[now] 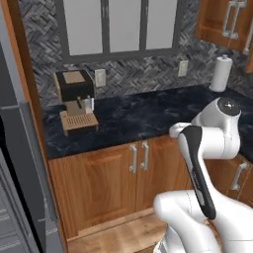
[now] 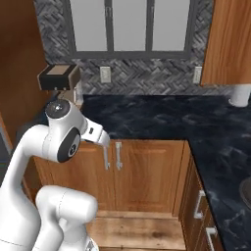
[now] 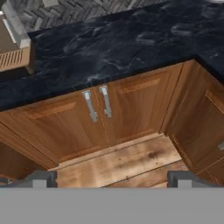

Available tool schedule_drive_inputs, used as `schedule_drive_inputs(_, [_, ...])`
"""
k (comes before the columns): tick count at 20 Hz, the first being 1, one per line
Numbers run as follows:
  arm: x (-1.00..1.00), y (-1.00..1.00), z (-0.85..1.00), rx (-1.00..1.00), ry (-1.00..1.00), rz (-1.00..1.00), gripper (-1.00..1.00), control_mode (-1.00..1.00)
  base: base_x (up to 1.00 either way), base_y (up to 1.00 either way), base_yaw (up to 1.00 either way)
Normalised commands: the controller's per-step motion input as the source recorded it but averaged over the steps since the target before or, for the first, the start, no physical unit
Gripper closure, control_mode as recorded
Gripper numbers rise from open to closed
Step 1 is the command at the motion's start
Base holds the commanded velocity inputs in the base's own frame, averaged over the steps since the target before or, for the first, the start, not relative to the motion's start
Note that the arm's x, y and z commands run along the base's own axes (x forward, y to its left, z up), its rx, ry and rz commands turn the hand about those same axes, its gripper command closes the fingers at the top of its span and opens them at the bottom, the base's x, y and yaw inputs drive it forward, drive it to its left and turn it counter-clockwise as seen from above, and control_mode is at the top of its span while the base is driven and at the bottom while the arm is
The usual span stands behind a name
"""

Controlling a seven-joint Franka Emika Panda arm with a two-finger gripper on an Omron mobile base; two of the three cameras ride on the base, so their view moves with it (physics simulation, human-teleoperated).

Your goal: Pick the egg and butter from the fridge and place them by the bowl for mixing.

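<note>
Fridge [image 1: 22, 163]: tall grey appliance at the far left of the left base view, partly cropped by the frame edge. Interior not visible from here, so egg and butter cannot be located; presumably inside.
Coffee machine [image 1: 75, 101]: black and tan, on the table just right of the fridge side, against the backsplash.
Table [image 1: 143, 118]: dark marbled top runs rightward and turns a corner at the right in the right base view. Grey bowl partly shown at the right edge of that view.
Cabinets [image 3: 98, 118]: two wooden doors with bar handles below the table, closed; wooden floor beneath.
Paper towel roll [image 1: 221, 73]: upright at the right end of the table, near the wall.
Arm [image 1: 207, 148]: folded, elbow high, standing in front of the cabinets.
Jaws [image 3: 109, 179]: the two dark tips stand well apart at the bottom of the hand view, nothing between them; spread wide and empty, looking down at the cabinet doors and floor.
Progress: judged at the very start. Nothing carried, nothing set down.
Remaining: reach the fridge, take the egg and the butter, place both beside the bowl.
</note>
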Motion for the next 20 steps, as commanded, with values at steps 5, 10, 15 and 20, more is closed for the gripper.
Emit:
schedule_drive_inputs(5, [0.0, 0.0, 0.0, 0.0, 0.0, 0.0, -1.0, 1.0, -0.94, -0.12, 0.06])
schedule_drive_inputs(10, [0.0, 0.0, 0.0, 0.0, 0.0, 0.0, -1.0, 1.0, -0.94, -0.15, 0.0])
schedule_drive_inputs(15, [0.0, 0.0, 0.0, 0.0, 0.0, 0.0, -1.0, 1.0, -0.93, -0.08, 0.04])
schedule_drive_inputs(20, [0.0, 0.0, 0.0, 0.0, 0.0, 0.0, -1.0, 1.0, -0.55, 0.18, 0.55])
